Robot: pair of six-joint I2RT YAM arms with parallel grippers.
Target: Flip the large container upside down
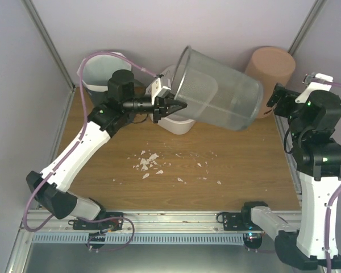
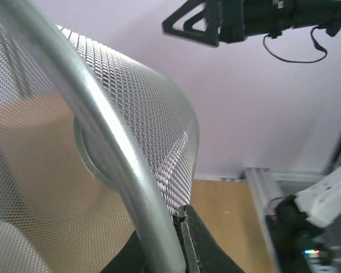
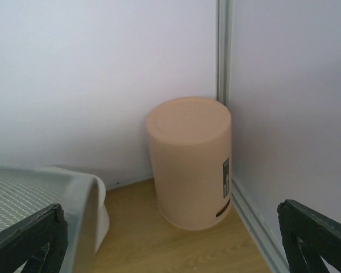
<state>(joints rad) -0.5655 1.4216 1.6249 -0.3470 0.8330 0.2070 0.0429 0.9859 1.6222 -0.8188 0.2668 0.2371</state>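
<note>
The large container is a silver wire-mesh bin (image 1: pixel 219 94). It is held off the table, tilted on its side, with its open mouth toward the upper left and its base toward the right. My left gripper (image 1: pixel 179 105) is shut on its rim at the lower left of the mouth. In the left wrist view the metal rim (image 2: pixel 119 165) runs between my fingers (image 2: pixel 202 244), with the mesh wall (image 2: pixel 148 102) behind. My right gripper (image 1: pixel 275 96) is open and empty, just right of the bin's base. Its fingers (image 3: pixel 34 233) frame the view.
An upturned peach bin (image 1: pixel 270 68) stands in the back right corner, also in the right wrist view (image 3: pixel 190 159). A white tub (image 1: pixel 179 122) sits below the mesh bin. A pale bucket (image 1: pixel 99 74) stands back left. White scraps (image 1: pixel 150 162) lie mid-table.
</note>
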